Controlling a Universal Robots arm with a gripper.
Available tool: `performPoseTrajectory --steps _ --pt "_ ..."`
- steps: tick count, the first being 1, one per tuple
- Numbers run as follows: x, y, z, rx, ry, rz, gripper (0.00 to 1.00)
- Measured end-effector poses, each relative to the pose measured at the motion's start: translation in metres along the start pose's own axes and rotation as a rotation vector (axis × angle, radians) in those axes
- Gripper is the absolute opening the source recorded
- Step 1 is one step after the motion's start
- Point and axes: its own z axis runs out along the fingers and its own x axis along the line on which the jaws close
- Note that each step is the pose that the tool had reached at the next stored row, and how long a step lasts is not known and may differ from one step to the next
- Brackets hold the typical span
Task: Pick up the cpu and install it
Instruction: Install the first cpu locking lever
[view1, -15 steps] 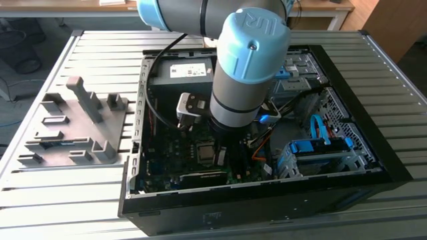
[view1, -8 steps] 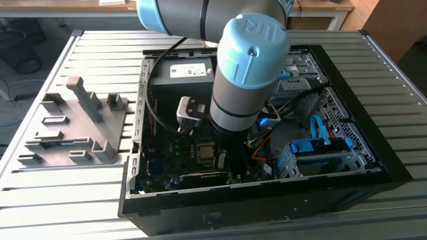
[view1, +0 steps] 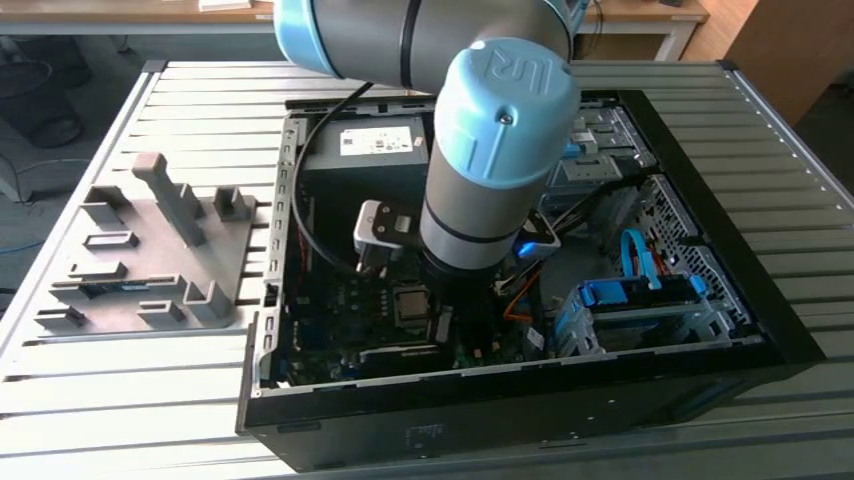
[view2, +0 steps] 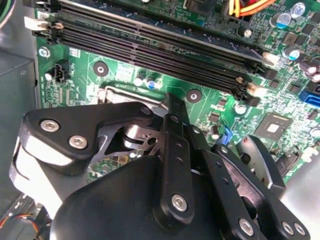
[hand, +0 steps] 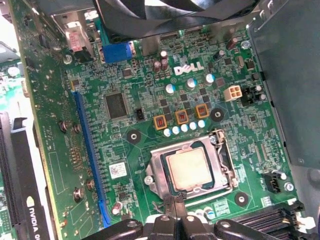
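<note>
Gripper (hand: 176, 212): low over the motherboard inside the open case, black linkage bodies filling the foreground in both wrist views; fingers drawn together to a narrow tip at the socket's edge, nothing seen between them; fully clenched

Cpu (hand: 188, 169): lying flat in the socket, tan-silver face up, square with the frame, just beside the finger tip, apart from it; seen as a small pale square (view1: 411, 297) in the exterior view, next to the arm

Socket (hand: 220, 165): metal frame around the chip on all sides, hinged latch wire along one edge

Motherboard (hand: 145, 100): green, flat on the case floor; long blue slot (hand: 89, 150) to one side of the socket, black memory slots (view2: 150, 47) along another side, a stick in one of them

Case (view1: 274, 300): black tower on its side, top panel off; walls close around the arm, drive cage with blue cables at the exterior view's right, grey box with white label at the far end

Fan (hand: 175, 15): black, overhanging the board's edge

Open room: narrow inside the case

Fixture tray (view1: 147, 250): grey, on the slatted table (view1: 134, 400), at the exterior view's left, well apart from the case
</note>
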Motion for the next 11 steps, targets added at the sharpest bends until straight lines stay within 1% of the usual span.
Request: performPoseTrajectory --steps 5,11 --pt "0.0002 -0.0013 0.0008 -0.0005 0.0008 -0.007 0.10" --pt "-0.0010 -0.0051 0.0020 -0.0008 0.0013 -0.012 0.10"
